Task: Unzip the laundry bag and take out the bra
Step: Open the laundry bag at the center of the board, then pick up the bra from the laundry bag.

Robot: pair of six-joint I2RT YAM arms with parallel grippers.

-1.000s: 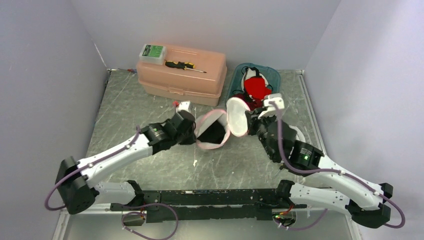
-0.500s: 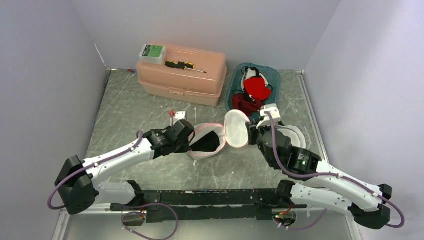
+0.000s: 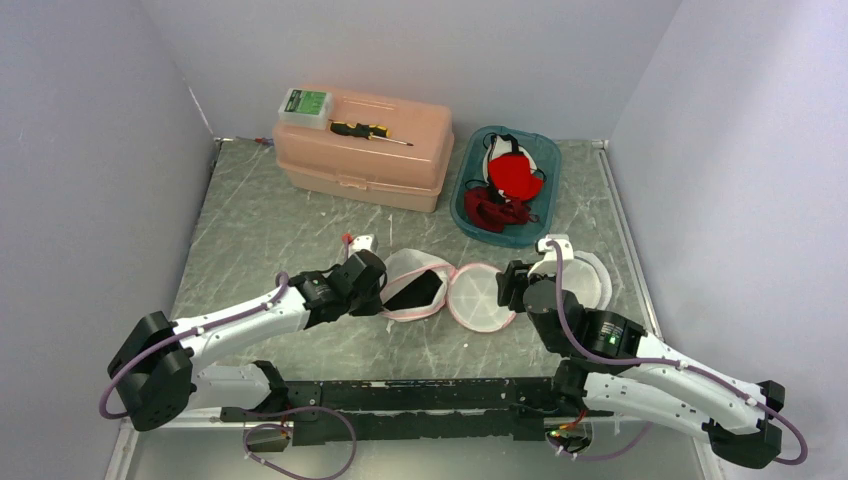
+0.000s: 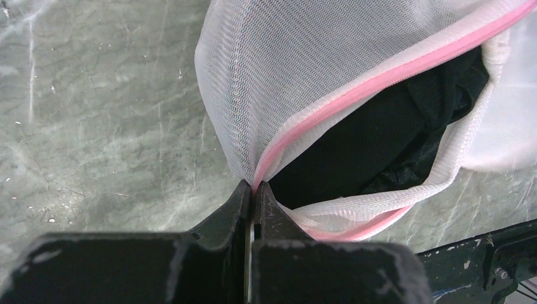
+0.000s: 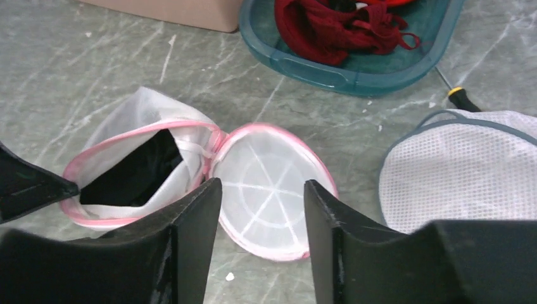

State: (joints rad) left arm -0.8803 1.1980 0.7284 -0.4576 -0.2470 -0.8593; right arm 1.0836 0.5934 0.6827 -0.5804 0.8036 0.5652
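Three lilac walls (image 3: 400, 60), marbled grey table (image 3: 270, 220); left pincer (image 4: 253, 188) clamped on laundry bag (image 4: 272, 82), right pincer (image 5: 261, 185) apart.

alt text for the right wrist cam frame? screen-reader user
The open right end effector hovers above an unzipped pink-trimmed white mesh laundry bag, its round lid lying flat, a black garment inside. Behind sits a teal plastic tray of red garments; a second white mesh bag lies at right.
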